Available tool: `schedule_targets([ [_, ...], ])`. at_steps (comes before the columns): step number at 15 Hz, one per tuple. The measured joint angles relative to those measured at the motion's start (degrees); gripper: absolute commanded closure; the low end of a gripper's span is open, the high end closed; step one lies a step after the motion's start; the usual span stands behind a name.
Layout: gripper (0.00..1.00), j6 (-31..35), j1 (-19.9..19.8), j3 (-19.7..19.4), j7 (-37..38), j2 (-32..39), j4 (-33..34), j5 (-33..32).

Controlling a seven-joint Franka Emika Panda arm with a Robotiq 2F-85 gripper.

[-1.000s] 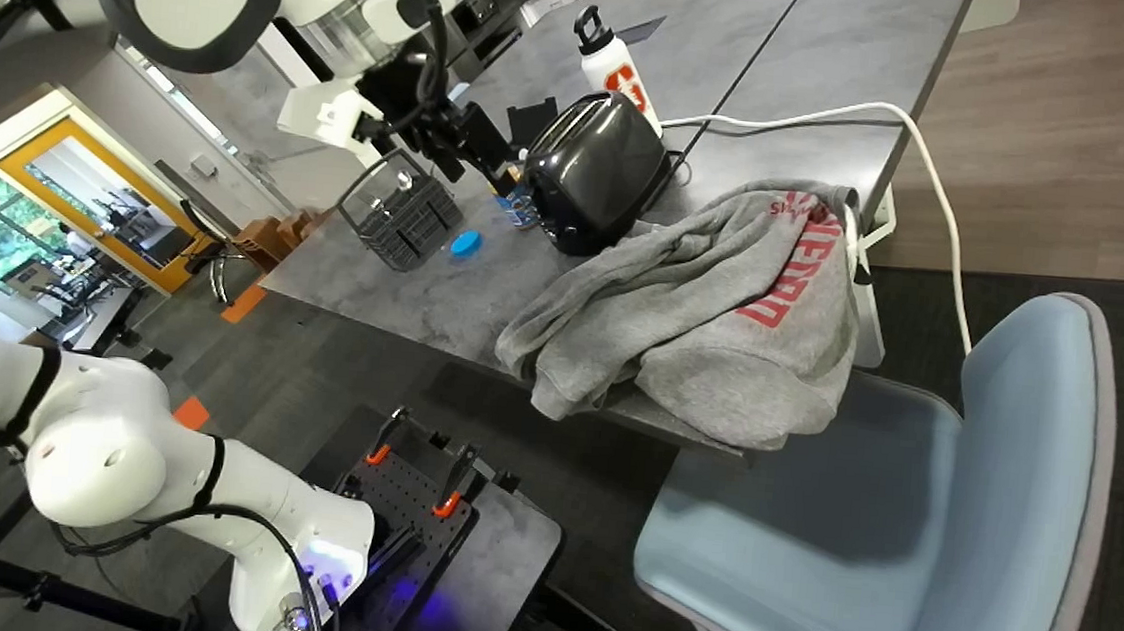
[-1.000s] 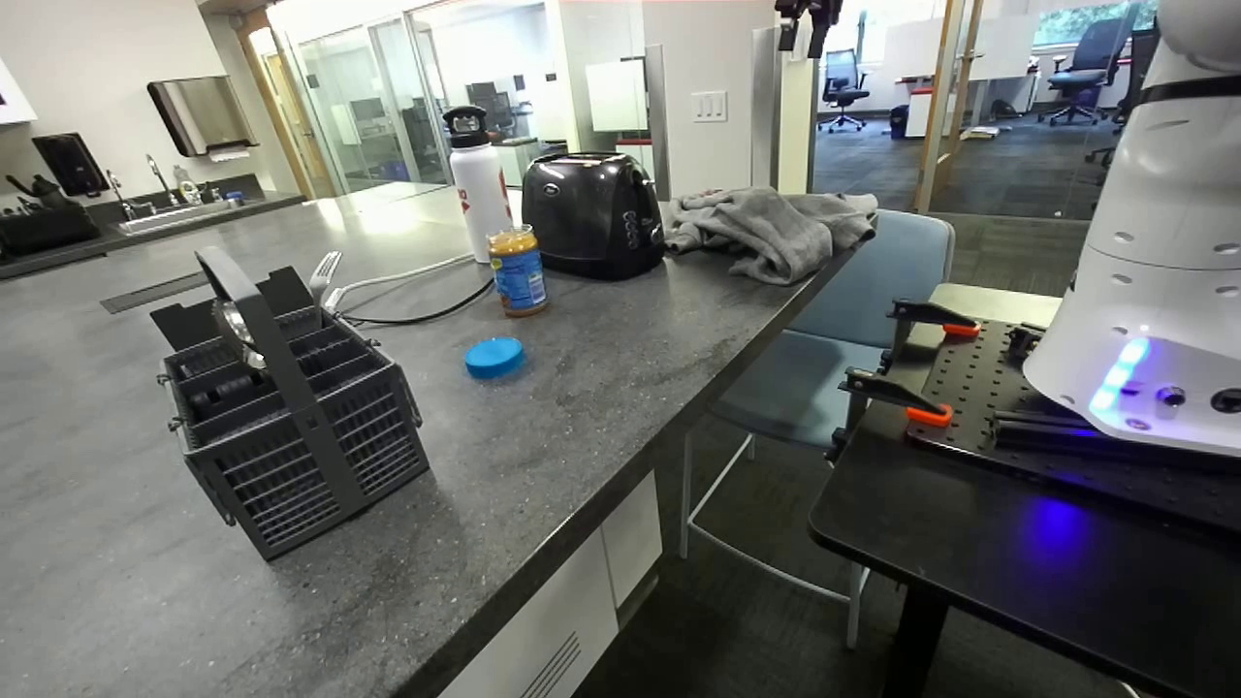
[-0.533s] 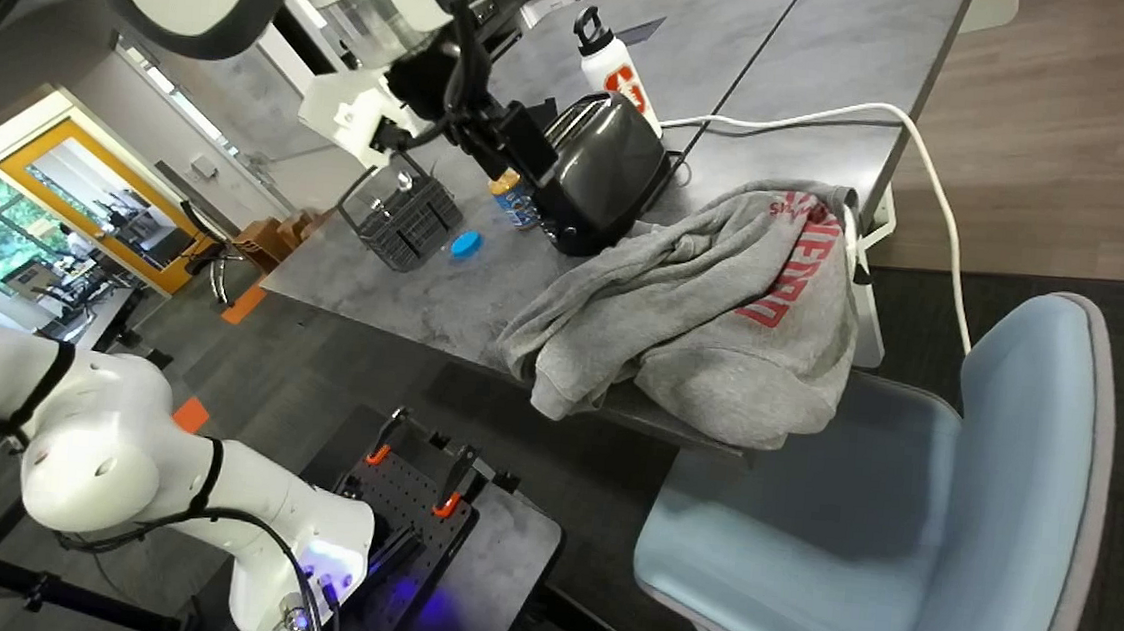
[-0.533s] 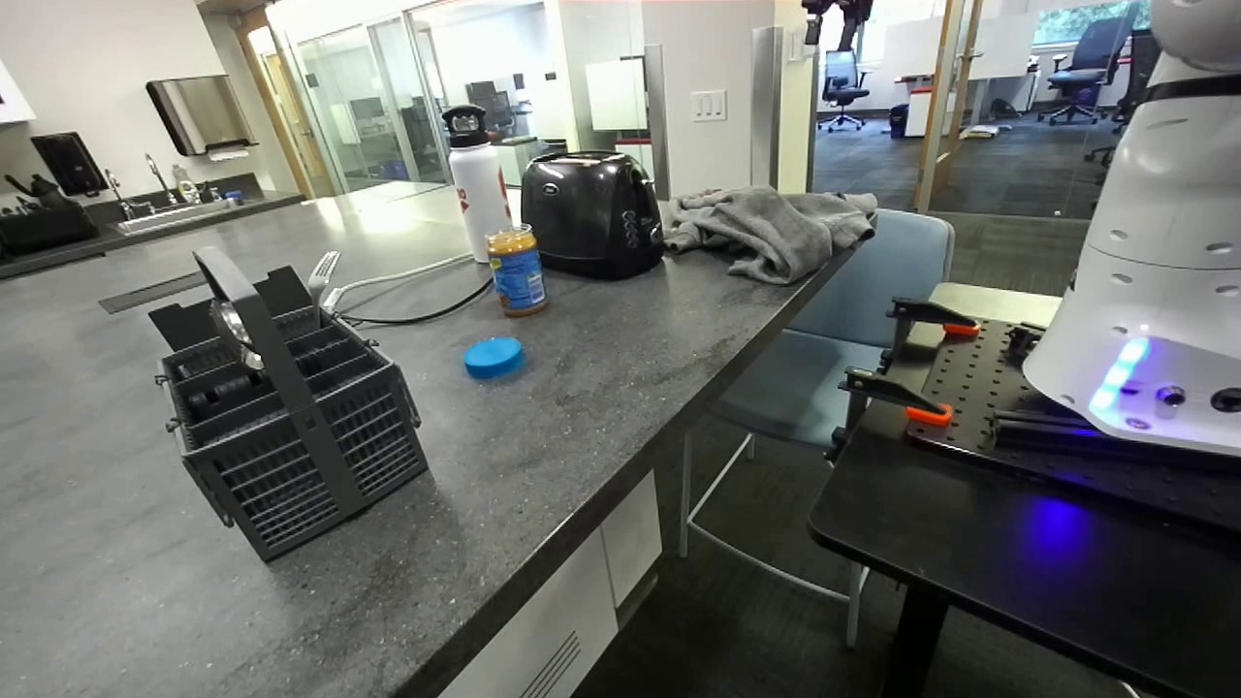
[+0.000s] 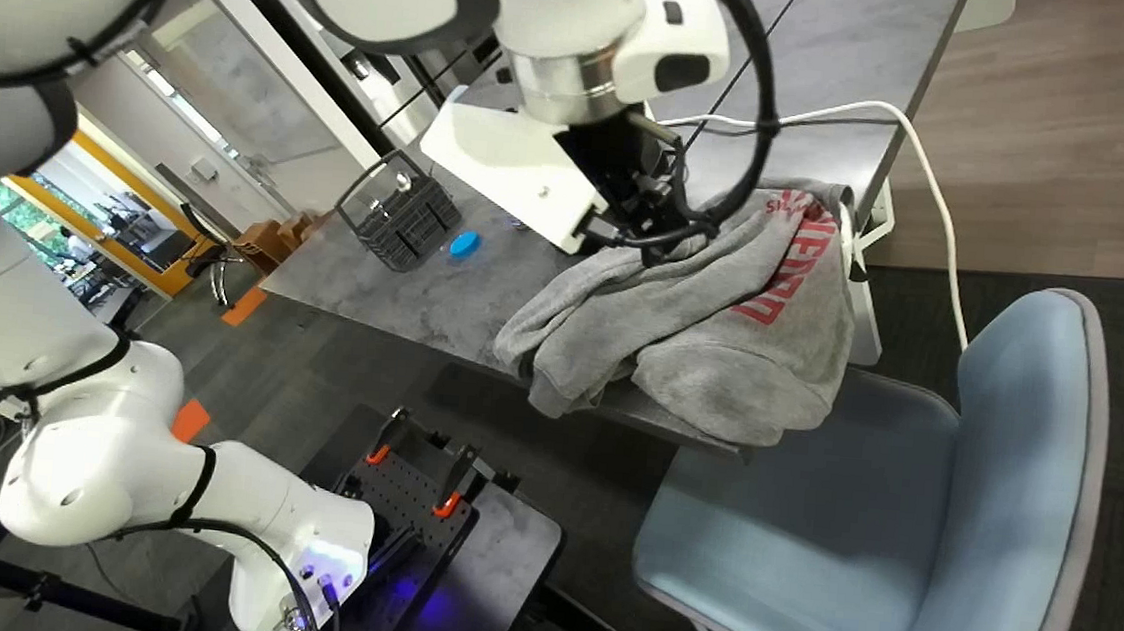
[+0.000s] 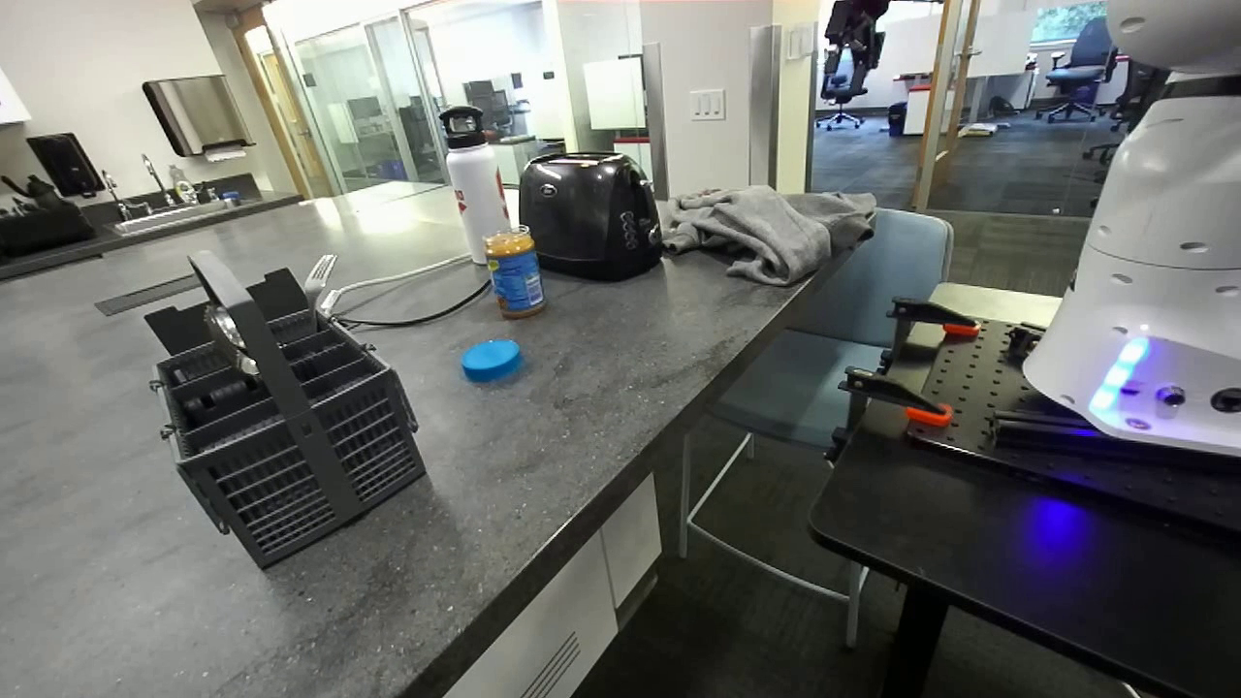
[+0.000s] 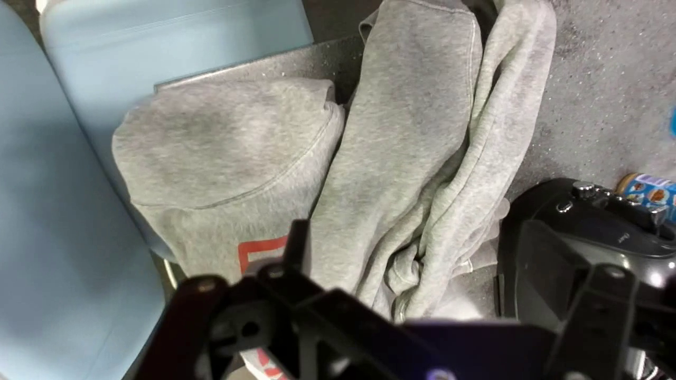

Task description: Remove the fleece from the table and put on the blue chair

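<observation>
Stretching through both exterior views, the worktop (image 6: 553, 436) had the chair (image 5: 782, 574) at its edge. The fleece (image 5: 711, 332) lay crumpled on the worktop, partly overhanging that edge above part of the chair. Just beside it stood the toaster (image 6: 582, 218). The pincer (image 7: 441, 253) hung above the fleece, clear of it, its fingers (image 7: 298, 243) spread wide. Near the toaster stood the jar (image 6: 517, 276); farther off lay the lid (image 6: 492, 361).

Red ltrs (image 5: 795, 264) ran across grey fleece (image 5: 691, 336), word unclear. Logo (image 6: 549, 191) on blk toaster (image 6: 591, 221), label (image 6: 525, 287) on jar (image 6: 514, 269) & red mark (image 6: 462, 201) on wht bottle (image 6: 479, 204) were too sm. to read.
</observation>
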Motion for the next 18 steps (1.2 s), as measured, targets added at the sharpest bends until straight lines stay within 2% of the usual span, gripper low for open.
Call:
schedule_targets([
  [2,0.00,0.0,-1.9,2.0,0.0,2.4,1.4,0.0],
  [6,0.00,0.0,-2.5,2.3,0.0,1.5,1.4,-0.1],
  [10,0.00,0.0,-4.8,5.0,0.0,3.1,3.3,-0.3],
  [18,0.00,-2.6,-15.4,14.0,-2.8,17.2,20.8,-0.5],
])
